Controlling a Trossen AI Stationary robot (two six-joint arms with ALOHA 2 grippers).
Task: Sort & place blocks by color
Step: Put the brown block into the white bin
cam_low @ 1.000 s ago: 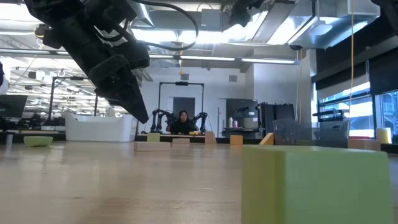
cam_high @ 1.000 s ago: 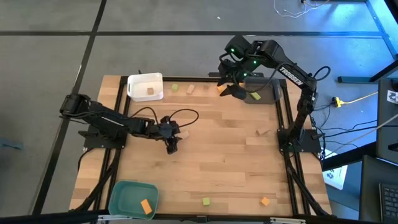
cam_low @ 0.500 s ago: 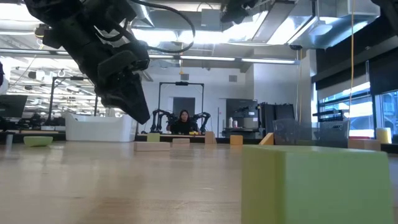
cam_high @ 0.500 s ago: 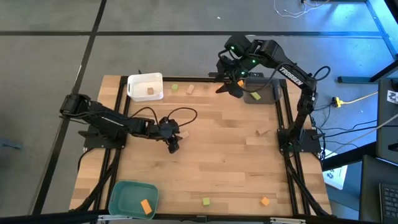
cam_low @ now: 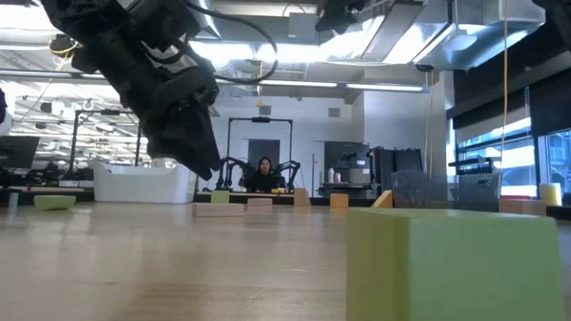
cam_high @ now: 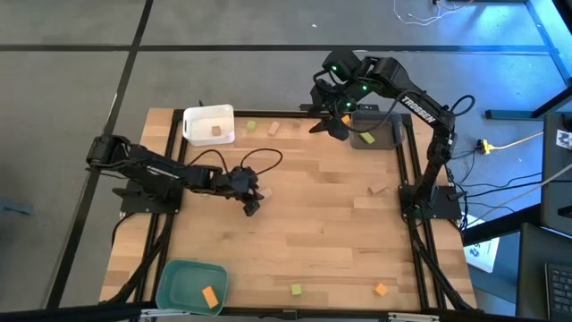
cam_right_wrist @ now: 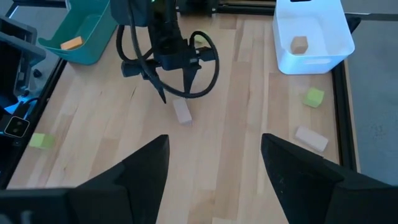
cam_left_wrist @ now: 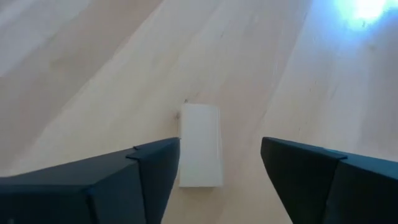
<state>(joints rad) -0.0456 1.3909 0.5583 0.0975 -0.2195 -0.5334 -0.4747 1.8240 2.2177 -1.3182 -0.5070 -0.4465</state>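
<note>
Starting at your left, the teal tray (cam_high: 190,284) at the near corner of the bench (cam_high: 313,224) holds an orange block (cam_high: 210,297), and the white tray (cam_high: 209,124) at the far side holds a tan block (cam_high: 216,131). Your left pincer (cam_high: 251,204) hangs mid-bench, fingers spread above and short of a tan block (cam_left_wrist: 200,144) lying flat on the wood. To your right, the right pincer (cam_high: 331,127) hovers spread and empty beside the grey tray (cam_high: 380,132). Loose green and orange blocks lie along the near edge.
</note>
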